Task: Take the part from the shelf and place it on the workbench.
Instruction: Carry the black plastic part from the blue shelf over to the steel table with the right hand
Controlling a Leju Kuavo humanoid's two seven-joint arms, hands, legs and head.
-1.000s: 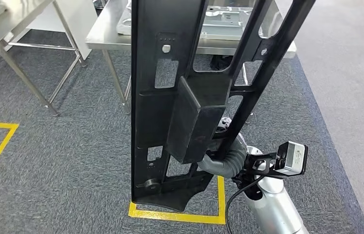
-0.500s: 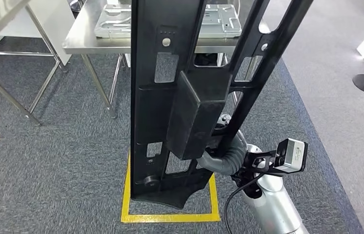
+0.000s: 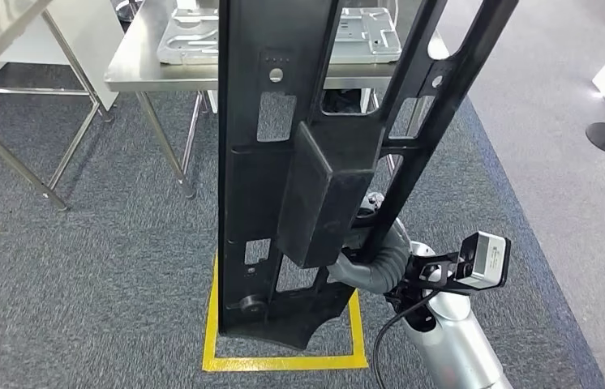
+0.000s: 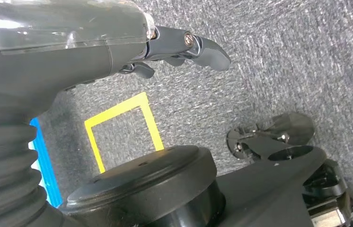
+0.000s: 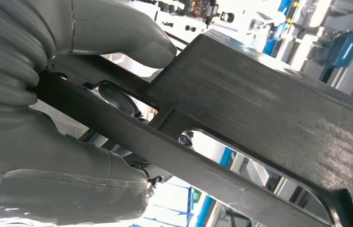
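A grey carpeted floor point(image 3: 105, 267) is seen beneath the right hand point(image 3: 368, 243), marked with a yellow taped square point(image 3: 283, 361) just below the hand. A steel table point(image 3: 145, 57) is set well beyond the hand, and a flat grey metal panel point(image 3: 194, 36) is carried on it. The long black part point(image 3: 283, 146) is held upright in front of the robot, rising from the right hand past the table edge, clear of the table. In the right wrist view the right hand point(image 5: 70, 109) is clamped around a bar of the part point(image 5: 260, 123), the thumb pressed on one face. The left hand point(image 4: 94, 52) is hung over the floor, its fingers point(image 4: 198, 45) extended and nothing gripped.
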